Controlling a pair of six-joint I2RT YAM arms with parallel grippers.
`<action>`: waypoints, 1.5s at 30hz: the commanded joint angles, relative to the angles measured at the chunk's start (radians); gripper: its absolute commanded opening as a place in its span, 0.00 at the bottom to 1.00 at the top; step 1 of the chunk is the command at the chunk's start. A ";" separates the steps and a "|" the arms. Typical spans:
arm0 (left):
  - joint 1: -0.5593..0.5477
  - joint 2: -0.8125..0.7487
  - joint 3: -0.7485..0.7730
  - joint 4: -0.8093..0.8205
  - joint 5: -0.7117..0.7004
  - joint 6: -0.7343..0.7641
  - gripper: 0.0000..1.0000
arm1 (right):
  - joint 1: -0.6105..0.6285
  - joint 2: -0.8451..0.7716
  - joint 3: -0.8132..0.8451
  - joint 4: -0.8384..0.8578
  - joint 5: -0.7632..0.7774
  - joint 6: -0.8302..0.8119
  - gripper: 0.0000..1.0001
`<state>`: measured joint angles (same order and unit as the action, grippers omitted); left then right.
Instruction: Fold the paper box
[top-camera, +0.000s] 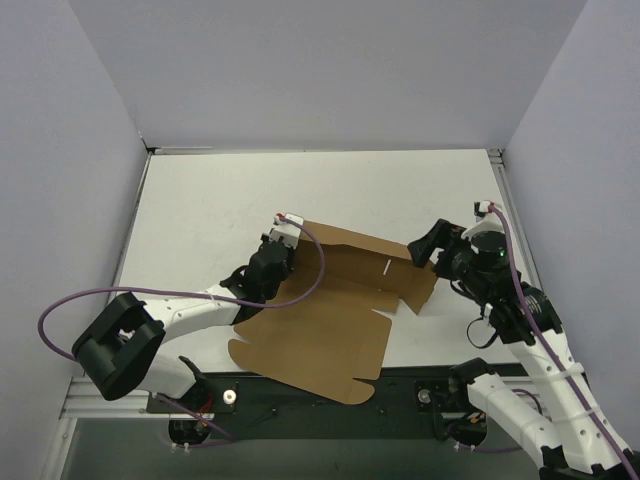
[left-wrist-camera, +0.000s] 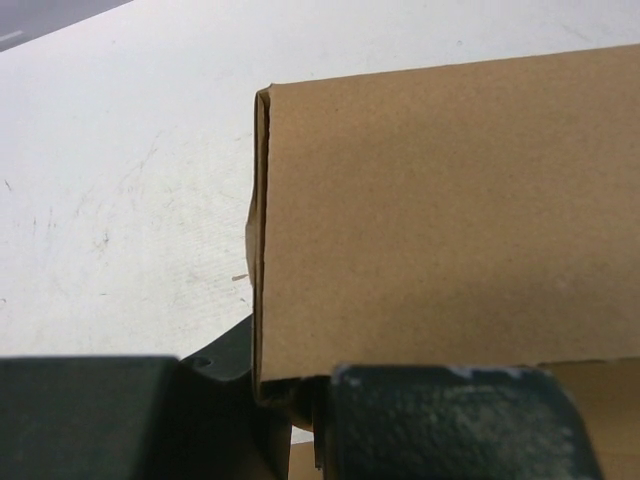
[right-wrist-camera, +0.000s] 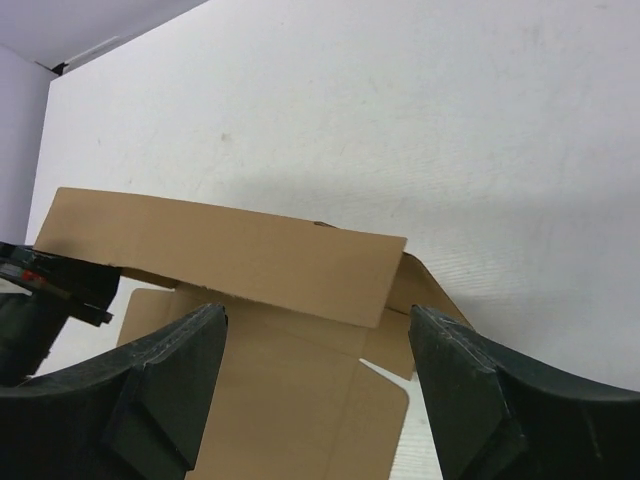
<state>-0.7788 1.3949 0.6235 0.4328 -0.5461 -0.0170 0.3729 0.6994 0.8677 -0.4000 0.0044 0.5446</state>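
Left gripper apparently pinching the paper box, right gripper wide and empty, above a white, grey-walled table.

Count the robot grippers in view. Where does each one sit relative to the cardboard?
2. The left gripper clamps the raised wall at the far left corner of the paper box. The right gripper hangs open at its right end. Neither is hidden.

The box is plain brown cardboard, matt and finely fibrous, with a rough cut edge. The table is white and matt, with faint scuffs and scratches. The right claw looks like dark, matt, slightly grainy plastic. The left claw looks the same, with pale wear marks. The cable is smooth and purple.
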 joint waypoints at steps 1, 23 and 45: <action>-0.017 -0.011 -0.028 0.024 -0.117 0.066 0.00 | -0.008 0.150 0.066 -0.059 -0.101 0.100 0.75; -0.063 -0.020 -0.062 0.049 -0.167 0.048 0.00 | 0.041 0.244 0.160 -0.111 -0.026 0.089 0.68; -0.099 -0.051 -0.096 0.083 -0.190 0.065 0.00 | 0.038 0.354 0.044 0.076 -0.089 0.120 0.68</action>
<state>-0.8566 1.3670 0.5461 0.5159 -0.7197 -0.0212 0.4072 1.0252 0.9306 -0.3824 -0.0341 0.6365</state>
